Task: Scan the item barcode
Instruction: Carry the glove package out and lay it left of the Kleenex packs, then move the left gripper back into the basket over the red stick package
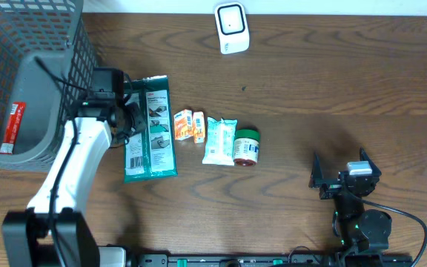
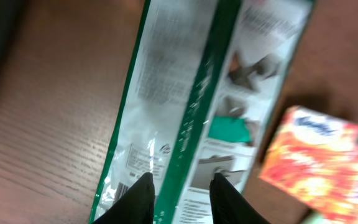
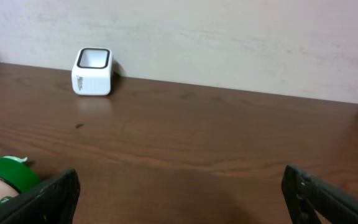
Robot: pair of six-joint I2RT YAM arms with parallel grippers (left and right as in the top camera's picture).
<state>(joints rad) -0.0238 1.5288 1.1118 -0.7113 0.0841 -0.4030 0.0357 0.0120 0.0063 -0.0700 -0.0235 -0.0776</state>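
A green and white flat packet (image 1: 150, 127) lies on the wooden table, just right of the basket. My left gripper (image 1: 128, 119) hovers at its left edge. In the left wrist view the packet (image 2: 185, 93) runs down the middle of the frame, fairly sharp, and my left gripper (image 2: 182, 186) stands a little open, its fingertips on either side of the packet's green centre seam. Part of a barcode (image 2: 123, 190) shows beside the left fingertip. The white scanner (image 1: 231, 28) stands at the table's far edge, and the right wrist view also shows the scanner (image 3: 92, 71). My right gripper (image 1: 341, 172) is wide open and empty.
A grey wire basket (image 1: 21, 74) at the far left holds a red item (image 1: 12, 126). Right of the packet lie an orange box (image 1: 188, 124), a white and blue sachet (image 1: 219, 141) and a green-lidded jar (image 1: 246, 146).
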